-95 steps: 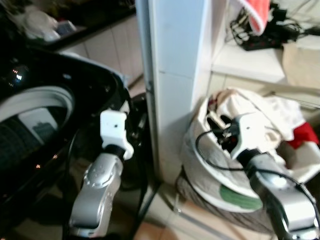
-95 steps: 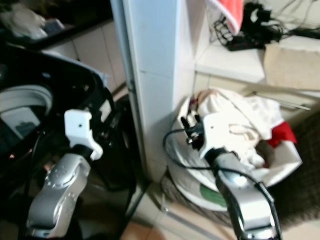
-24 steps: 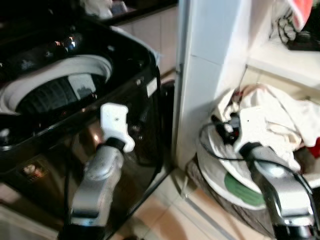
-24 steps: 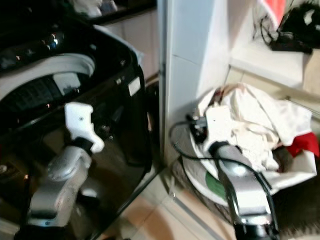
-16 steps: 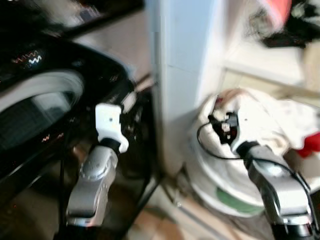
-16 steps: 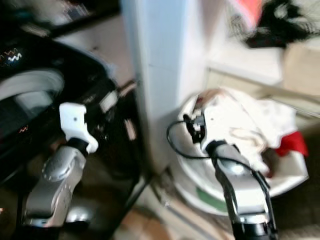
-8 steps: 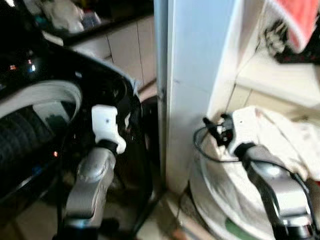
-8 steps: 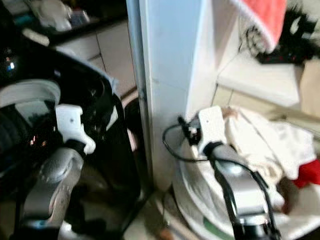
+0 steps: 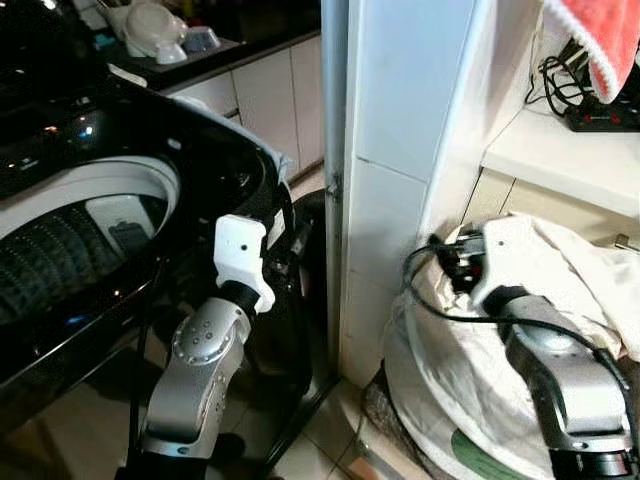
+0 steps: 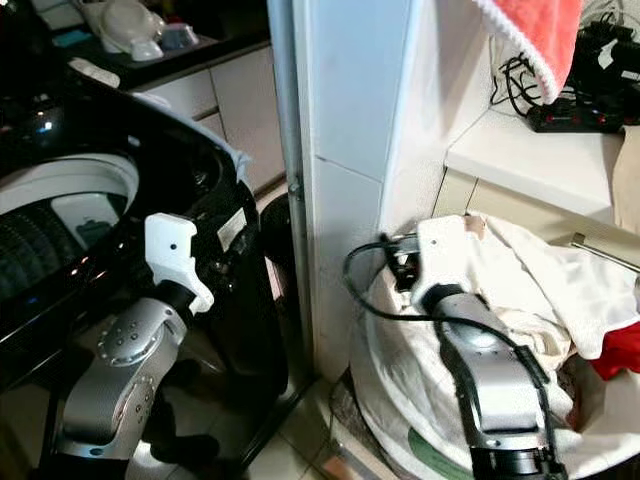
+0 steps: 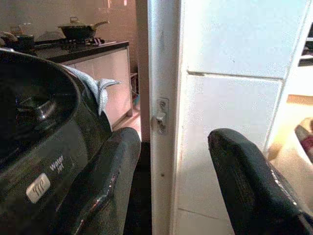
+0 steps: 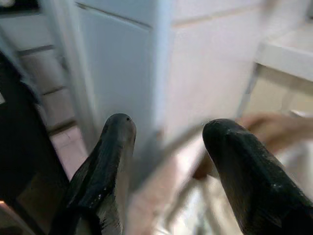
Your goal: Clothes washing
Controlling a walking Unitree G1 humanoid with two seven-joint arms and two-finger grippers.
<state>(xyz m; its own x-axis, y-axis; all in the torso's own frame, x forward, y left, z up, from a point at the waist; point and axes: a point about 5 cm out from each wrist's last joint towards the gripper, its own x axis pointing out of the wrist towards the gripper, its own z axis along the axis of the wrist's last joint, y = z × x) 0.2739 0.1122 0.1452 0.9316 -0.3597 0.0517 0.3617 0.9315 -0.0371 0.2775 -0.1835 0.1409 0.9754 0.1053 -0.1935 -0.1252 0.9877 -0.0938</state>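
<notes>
Standing between washer (image 9: 90, 240) and basket (image 10: 395, 400); both arms raised, nothing in hand.

Nearest: left gripper (image 11: 168, 181) hovering beside washer's black flank, fingers (image 11: 102, 181) spread wide, empty, aiming at white pillar (image 9: 385, 180). Right gripper (image 12: 164, 161) hanging just over near rim of basket, fingers (image 12: 234, 171) spread equally wide, gripping nothing. Right wrist view blurring, so cloth beneath showing only as pale smear.

Mid: laundry (image 9: 570, 270) heaping in basket right of pillar, on floor. Mostly white fabric, crumpled, spilling over rim; a red piece (image 10: 620, 350) showing at far right edge. Black cable of right arm looping close above pile.

Handling judgement: looking soft, light, limp; sagging and trailing once lifted, likely dragging neighbouring pieces along. No stiff edge to take. Best pinching a raised fold near top of heap, closing fully to gather several layers; a single layer risking slip between smooth fingers. Watching cable against snagging.

Farther: washer drum (image 9: 60, 250) lying open on left, lid up, ready for loading. Shelf (image 10: 530, 160) beyond basket carrying power strip (image 10: 580, 115); pink towel (image 10: 535, 35) hanging above. Counter (image 9: 190, 65) with dishes at back left.
</notes>
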